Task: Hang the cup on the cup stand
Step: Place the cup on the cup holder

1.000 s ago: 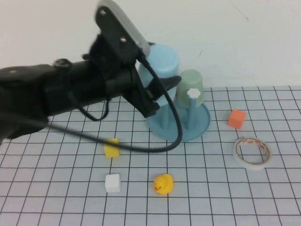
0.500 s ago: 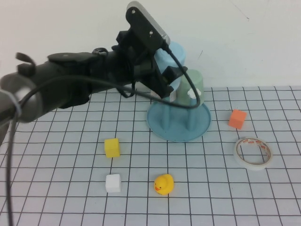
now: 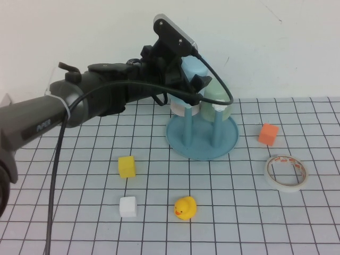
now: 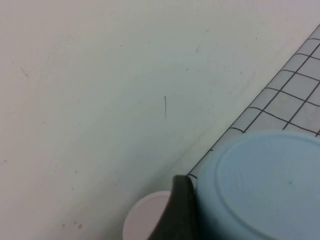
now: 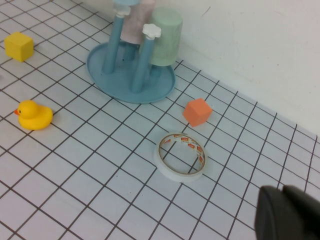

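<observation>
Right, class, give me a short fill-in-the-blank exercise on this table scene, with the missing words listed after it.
1. The left gripper holds the light blue cup upside down over the round teal ____.
2. The cup already hanging beside it is mint ____.
3. On the grid mat, the roll of tape lies nearest the ____ cube.
4. The rubber duck sits beside the ____ cube.

Missing words: cup stand; green; orange; white

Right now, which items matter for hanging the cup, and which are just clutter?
Job: cup, held over cup stand by left gripper; right gripper parked, shut.
Clutter: mint green cup, pink cup, tape roll, rubber duck, orange, yellow, white cubes.
</observation>
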Controlling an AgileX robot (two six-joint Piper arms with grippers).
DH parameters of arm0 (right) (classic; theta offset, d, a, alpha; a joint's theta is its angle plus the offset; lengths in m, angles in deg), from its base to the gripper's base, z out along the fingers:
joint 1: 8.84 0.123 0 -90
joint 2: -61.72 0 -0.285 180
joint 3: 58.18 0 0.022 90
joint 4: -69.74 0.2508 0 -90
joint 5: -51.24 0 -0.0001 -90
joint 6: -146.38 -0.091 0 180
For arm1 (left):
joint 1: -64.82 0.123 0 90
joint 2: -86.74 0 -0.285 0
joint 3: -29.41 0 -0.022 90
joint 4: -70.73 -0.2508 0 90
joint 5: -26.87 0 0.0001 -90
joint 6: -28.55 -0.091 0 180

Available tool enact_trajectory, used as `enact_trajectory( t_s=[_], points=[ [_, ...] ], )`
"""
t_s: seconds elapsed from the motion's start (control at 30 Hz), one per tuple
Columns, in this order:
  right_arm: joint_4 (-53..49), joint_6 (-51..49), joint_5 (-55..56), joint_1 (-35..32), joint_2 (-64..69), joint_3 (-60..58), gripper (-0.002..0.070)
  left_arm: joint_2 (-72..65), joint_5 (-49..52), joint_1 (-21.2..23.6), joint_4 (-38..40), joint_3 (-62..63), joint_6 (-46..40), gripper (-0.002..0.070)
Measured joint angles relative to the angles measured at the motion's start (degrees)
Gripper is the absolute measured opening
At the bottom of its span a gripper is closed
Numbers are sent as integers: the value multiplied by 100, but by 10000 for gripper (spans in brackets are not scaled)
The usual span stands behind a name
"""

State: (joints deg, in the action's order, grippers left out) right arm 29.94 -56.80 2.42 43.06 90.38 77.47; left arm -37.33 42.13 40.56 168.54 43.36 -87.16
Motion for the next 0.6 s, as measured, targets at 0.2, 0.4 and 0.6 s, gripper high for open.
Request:
enact_trajectory(
  t_s=[0.2, 0.4, 0.6],
  points=[
    [0, 0, -2, 0, 0, 0, -1, -122, -22, 0, 0, 42, 186, 578],
    [0, 0, -2, 0, 0, 0, -1, -272, -26, 0, 10, 50, 210, 578],
    [0, 0, -2, 0, 0, -3, -1, -313, -88, 0, 10, 50, 261, 578]
  ],
)
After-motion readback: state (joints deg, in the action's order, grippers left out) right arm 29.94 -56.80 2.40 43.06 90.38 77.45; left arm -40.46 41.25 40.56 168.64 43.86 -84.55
